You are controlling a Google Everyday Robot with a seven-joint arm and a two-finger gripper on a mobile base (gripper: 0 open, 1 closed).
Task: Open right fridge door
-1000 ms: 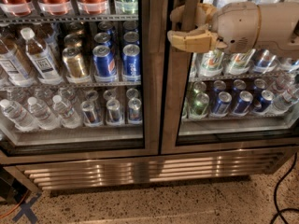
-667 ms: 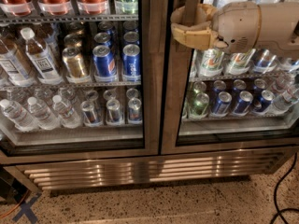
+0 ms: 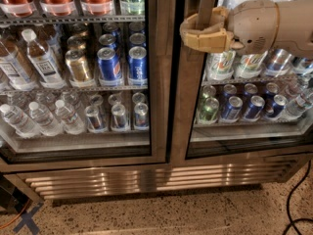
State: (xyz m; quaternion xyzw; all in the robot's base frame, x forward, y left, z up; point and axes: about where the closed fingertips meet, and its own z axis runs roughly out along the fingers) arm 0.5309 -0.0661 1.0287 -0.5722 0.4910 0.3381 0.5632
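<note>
The right fridge door point(image 3: 188, 111) is a glass pane in a wide steel frame, with cans and bottles behind it. My gripper point(image 3: 186, 32) is at the upper part of the frame's left upright. Its tan fingers point(image 3: 208, 39) curl around that edge, shut on it. The cream arm body point(image 3: 264, 21) reaches in from the right and covers part of the glass. A narrow dark gap runs between this frame and the left door's frame.
The matching left door point(image 3: 160, 82) is closed, with bottles and cans on its shelves. A steel vent grille point(image 3: 146, 177) runs along the bottom. A black cable point(image 3: 293, 199) lies on the speckled floor at the right, and blue tape point(image 3: 27, 222) at the left.
The fingers were spread beside the frame's edge a second ago. They have since closed around it.
</note>
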